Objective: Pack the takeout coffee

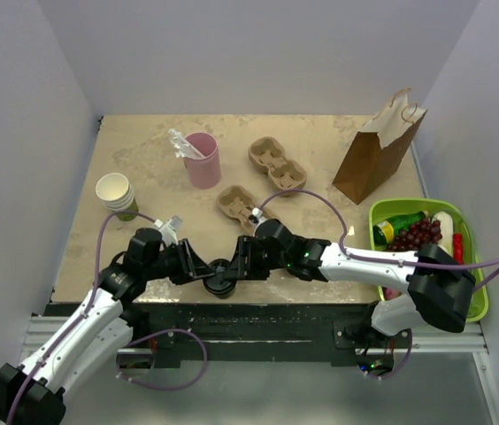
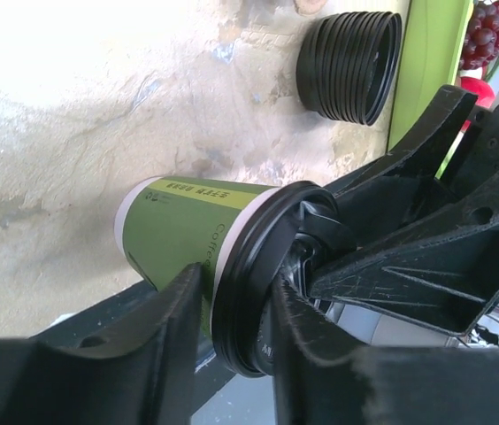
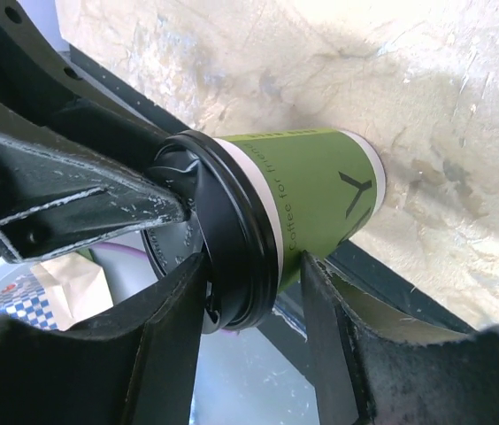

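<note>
Black-fingered, the left gripper [image 2: 236, 301] and the right gripper [image 3: 254, 274] meet from opposite sides at one green coffee cup [image 2: 179, 221], jaws straddling its lid rim; whether either pinches it cannot be told. The cup stands at the table's [image 1: 143, 142] near edge, two cardboard cup trays [image 1: 278, 165] [image 1: 239, 205], one pink tumbler [image 1: 203, 161] and one brown bag [image 1: 375, 155] farther back.

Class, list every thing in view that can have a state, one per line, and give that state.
coffee cup, upright, lid on
left gripper, fingers astride the lid, grip unclear
right gripper, fingers astride the lid, grip unclear
paper bag, upright, open
pink tumbler, upright, white items inside
paper cups, stacked, lidless
cup carriers, flat, empty
green bin, holding grapes and a bottle
</note>
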### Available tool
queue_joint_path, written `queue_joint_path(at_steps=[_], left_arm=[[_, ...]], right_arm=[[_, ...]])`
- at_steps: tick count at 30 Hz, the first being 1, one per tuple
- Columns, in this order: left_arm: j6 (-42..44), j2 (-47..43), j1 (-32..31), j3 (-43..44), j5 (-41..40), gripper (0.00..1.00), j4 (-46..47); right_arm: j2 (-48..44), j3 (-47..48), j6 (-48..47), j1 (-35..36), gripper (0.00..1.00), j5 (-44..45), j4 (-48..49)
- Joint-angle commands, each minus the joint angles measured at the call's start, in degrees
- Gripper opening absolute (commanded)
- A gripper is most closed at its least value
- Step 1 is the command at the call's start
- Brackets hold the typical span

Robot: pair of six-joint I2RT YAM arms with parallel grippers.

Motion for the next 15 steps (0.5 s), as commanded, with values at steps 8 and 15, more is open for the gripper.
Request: queue_joint_path(at_steps=[8,15], left_arm=[[1.1,3.2,0.1,4.6,-6.1,0.35,0.0],[3.7,4.6,0.1,11.0,-12.5,0.73,-5.5]], right_arm=[[2.2,4.2,-2.1,-0.9,0.46,2.0,-0.3],[5.5,7.7,-3.7,-2.0,0.43,2.8,0.4]])
